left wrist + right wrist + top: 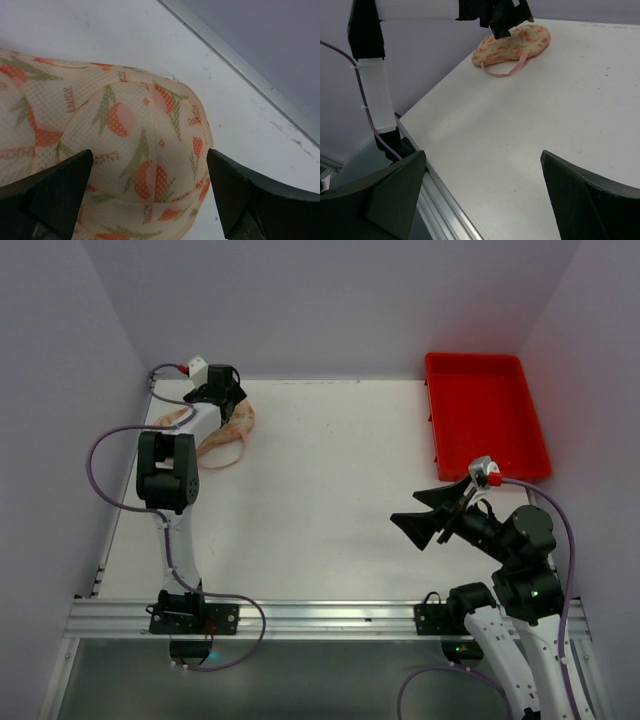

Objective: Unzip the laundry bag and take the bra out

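Lying at the far-left corner of the table (330, 500): the laundry bag (238, 425), cream-peach with an orange fruit print, its pink loop strap (222, 455) trailing toward the near side.
Left gripper (149, 167): directly over the bag, fingers spread wide to either side of one rounded end, nothing grasped.
Right gripper (483, 160): released, fingers wide apart, held above bare table at the near right, well apart from the bag.
Red tray (433, 410): far-right corner.

You see a cream laundry bag (135, 150) printed with orange-pink fruit, olive-green leaves and orange lettering; its loop strap (502, 75) is pink. The tray (480, 410) is bright red, the counter (330, 500) white, the jaws black.
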Tool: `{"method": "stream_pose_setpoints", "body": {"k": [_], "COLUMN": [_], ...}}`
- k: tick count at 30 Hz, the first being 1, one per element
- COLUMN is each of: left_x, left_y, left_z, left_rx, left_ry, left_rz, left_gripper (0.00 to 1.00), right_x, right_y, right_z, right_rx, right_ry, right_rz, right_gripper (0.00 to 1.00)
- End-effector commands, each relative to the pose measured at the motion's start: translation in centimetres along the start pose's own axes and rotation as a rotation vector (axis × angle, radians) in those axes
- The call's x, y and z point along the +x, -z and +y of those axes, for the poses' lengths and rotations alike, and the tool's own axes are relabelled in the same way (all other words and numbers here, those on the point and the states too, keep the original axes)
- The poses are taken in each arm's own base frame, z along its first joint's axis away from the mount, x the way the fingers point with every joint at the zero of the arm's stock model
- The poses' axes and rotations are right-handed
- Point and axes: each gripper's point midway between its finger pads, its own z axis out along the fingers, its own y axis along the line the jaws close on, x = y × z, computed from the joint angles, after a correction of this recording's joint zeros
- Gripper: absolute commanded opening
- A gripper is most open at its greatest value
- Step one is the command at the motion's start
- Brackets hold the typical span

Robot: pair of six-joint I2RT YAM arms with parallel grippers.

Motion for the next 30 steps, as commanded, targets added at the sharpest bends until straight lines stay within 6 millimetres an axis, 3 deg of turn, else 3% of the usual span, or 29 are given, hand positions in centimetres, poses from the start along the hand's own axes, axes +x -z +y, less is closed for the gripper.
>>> {"method": "stream_pose_setpoints", "body": {"k": [1,3,4,5,6,7,8,9,10,11,12,13,14,15,16,18,19,20,22,23,25,30], "left_x": [2.5,6.0,8.0,9.3,9.3,11.6,12.6,12.5,14.4,15.9,15.8,17.7,18.8,18.2,19.0,16.9,16.9,14.2,13.5,11.1,9.8,7.8], "left_y": [-2.7,-2.6,-2.3,-1.5,-0.2,0.8,2.4,4.1,5.4,7.5,9.4,10.8,12.6,14.6,15.7,18.9,19.8,21.7,23.0,23.9,23.7,22.5], "left_z": [0.5,0.2,1.0,0.1,-0.5,0.7,-0.4,-1.0,0.0,-0.7,-1.1,0.3,0.2,0.1,1.5,1.4,2.7,2.5,4.6,5.2,7.6,7.5], "left_rx": [-0.037,0.021,0.027,0.077,0.113,0.115,0.156,0.188,0.197,0.232,0.262,0.266,0.289,0.303,0.29,0.313,0.294,0.318,0.288,0.273,0.183,0.175], "left_ry": [-0.136,-0.181,-0.21,-0.23,-0.26,-0.306,-0.346,-0.369,-0.437,-0.485,-0.503,-0.548,-0.572,-0.564,-0.577,-0.531,-0.52,-0.463,-0.393,-0.345,-0.28,-0.173], "left_rz": [0.088,0.195,0.241,0.267,0.263,0.305,0.312,0.307,0.344,0.36,0.359,0.4,0.417,0.418,0.445,0.41,0.416,0.359,0.335,0.259,0.192,0.179], "left_gripper": [1.0,1.0,1.0,1.0,1.0,1.0,1.0,1.0,1.0,1.0,1.0,1.0,1.0,1.0,1.0,1.0,1.0,1.0,1.0,1.0,1.0,1.0], "right_x": [-0.8,-0.4,-0.4,-0.1,0.0,0.0,0.1,0.2,0.2,0.2,0.4,0.4,0.4,0.4,0.5,0.7,0.7,0.9,1.1,1.7,2.2,2.6], "right_y": [-0.2,-0.4,-0.5,-0.7,-0.8,-0.9,-1.1,-1.1,-1.1,-1.2,-1.3,-1.4,-1.5,-1.7,-1.8,-2.0,-2.1,-2.2,-2.3,-2.4,-2.7,-2.8], "right_z": [1.1,1.0,1.0,0.9,0.8,0.9,0.8,0.9,1.0,1.1,1.0,1.0,0.9,0.8,0.8,0.8,0.8,0.7,1.2,1.1,0.8,0.8], "right_rx": [-0.061,-0.072,-0.078,-0.082,-0.086,-0.093,-0.092,-0.101,-0.114,-0.124,-0.127,-0.132,-0.131,-0.131,-0.133,-0.142,-0.146,-0.151,-0.195,-0.202,-0.206,-0.21], "right_ry": [0.031,0.03,0.03,0.021,0.018,0.017,0.006,0.008,0.013,0.018,0.014,0.014,0.01,0.002,-0.003,-0.007,-0.008,-0.011,-0.003,-0.009,-0.024,-0.026], "right_rz": [-0.013,0.0,0.001,0.015,0.02,0.019,0.028,0.032,0.033,0.034,0.04,0.035,0.034,0.04,0.047,0.057,0.056,0.059,0.059,0.069,0.08,0.103], "right_gripper": [0.99,0.99,0.99,0.99,0.99,0.99,0.99,0.99,0.99,0.99,0.99,0.99,0.99,0.99,0.99,0.99,0.99,0.99,0.99,0.99,0.99,0.99]}}
